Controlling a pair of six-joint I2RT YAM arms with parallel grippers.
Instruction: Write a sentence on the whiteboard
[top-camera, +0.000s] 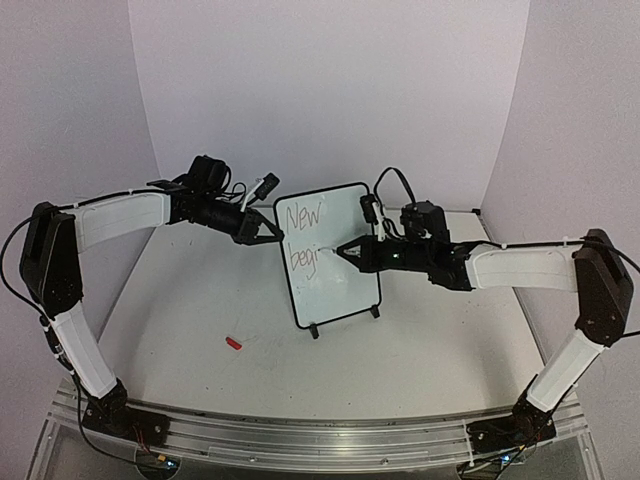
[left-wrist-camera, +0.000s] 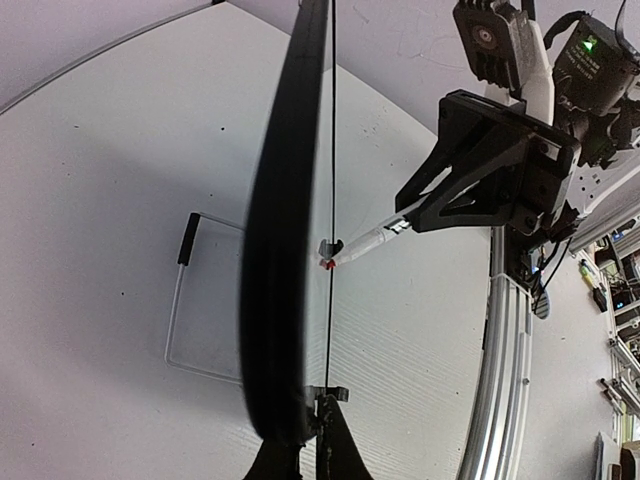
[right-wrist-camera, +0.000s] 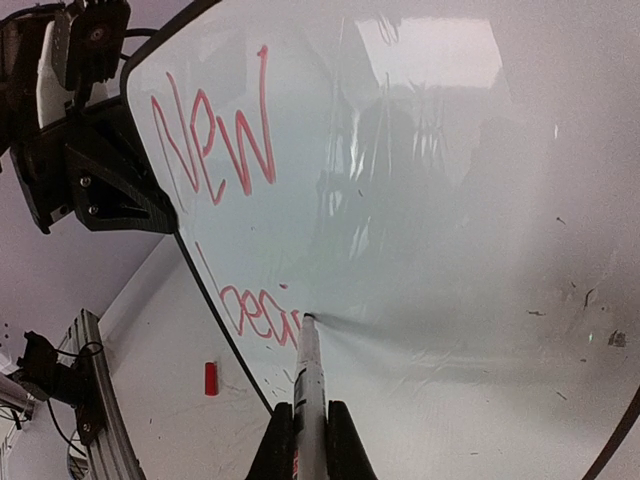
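The whiteboard (top-camera: 340, 270) stands upright on two black feet mid-table. The sentence (top-camera: 303, 240) is thin red lettering, "New" above "begi" plus a stroke; it also shows in the right wrist view (right-wrist-camera: 215, 140). My left gripper (top-camera: 266, 232) is shut on the whiteboard's left edge, which the left wrist view shows edge-on (left-wrist-camera: 285, 250). My right gripper (top-camera: 356, 249) is shut on a white marker (right-wrist-camera: 310, 375). Its tip touches the whiteboard (right-wrist-camera: 450, 200) just right of "begi". The left wrist view shows the marker (left-wrist-camera: 365, 242) meeting the whiteboard.
A small red marker cap (top-camera: 234, 343) lies on the table left of the whiteboard and shows in the right wrist view (right-wrist-camera: 210, 378). An aluminium rail (top-camera: 300, 435) runs along the near edge. White walls enclose the back and sides.
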